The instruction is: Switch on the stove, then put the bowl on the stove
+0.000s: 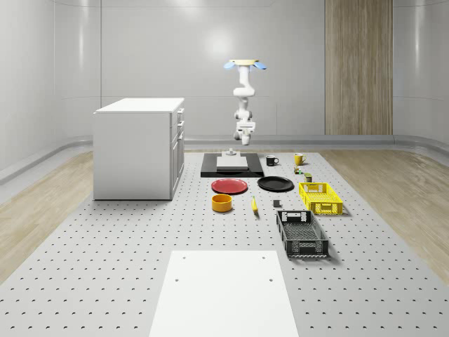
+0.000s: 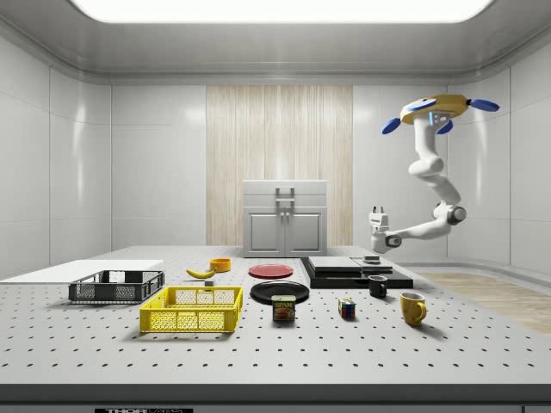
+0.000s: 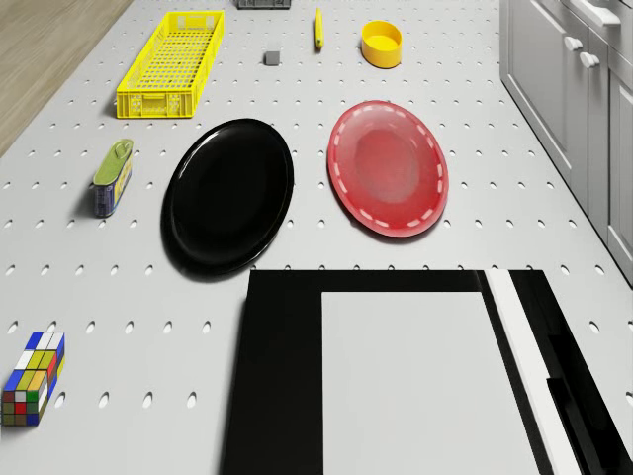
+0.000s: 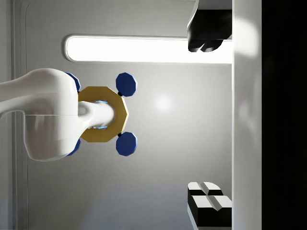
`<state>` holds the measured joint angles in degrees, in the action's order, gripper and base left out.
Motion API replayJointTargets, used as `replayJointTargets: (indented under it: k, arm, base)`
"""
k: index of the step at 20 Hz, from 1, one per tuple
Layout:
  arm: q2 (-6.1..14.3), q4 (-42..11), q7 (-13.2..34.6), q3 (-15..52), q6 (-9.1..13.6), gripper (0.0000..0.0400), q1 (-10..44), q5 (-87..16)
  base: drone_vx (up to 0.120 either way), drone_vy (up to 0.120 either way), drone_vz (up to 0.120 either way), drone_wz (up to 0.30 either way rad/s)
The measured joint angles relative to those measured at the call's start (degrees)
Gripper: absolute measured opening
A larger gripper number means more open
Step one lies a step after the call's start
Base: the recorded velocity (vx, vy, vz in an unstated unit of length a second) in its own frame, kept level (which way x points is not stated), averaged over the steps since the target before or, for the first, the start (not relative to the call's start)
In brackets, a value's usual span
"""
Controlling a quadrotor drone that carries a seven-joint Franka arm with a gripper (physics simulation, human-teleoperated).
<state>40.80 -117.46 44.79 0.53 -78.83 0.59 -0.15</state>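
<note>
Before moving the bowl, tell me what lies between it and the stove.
The red plate lies flat on the table between the bowl and the stove. It is low, so a lifted bowl should pass over it.

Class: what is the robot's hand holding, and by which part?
Nothing. The hand hangs open and empty above the stove; the bowl sits apart on the table. The drone hovers beside the stove.
</note>
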Motion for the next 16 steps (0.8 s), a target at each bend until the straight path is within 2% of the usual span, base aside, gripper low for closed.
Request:
replayJointTargets:
  k: [5, 16]
  arm:
    - [0.2, -0.2, 0.1, 0.3, -0.2, 0.04, 0.1, -0.5]
    - [0.5, -0.7, 0.6, 3.5, -0.7, 0.04, 1.1, -4.8]
  base:
    - [0.112, -0.12, 0.0, 0.0]
    - [0.0, -0.12, 0.0, 0.0]
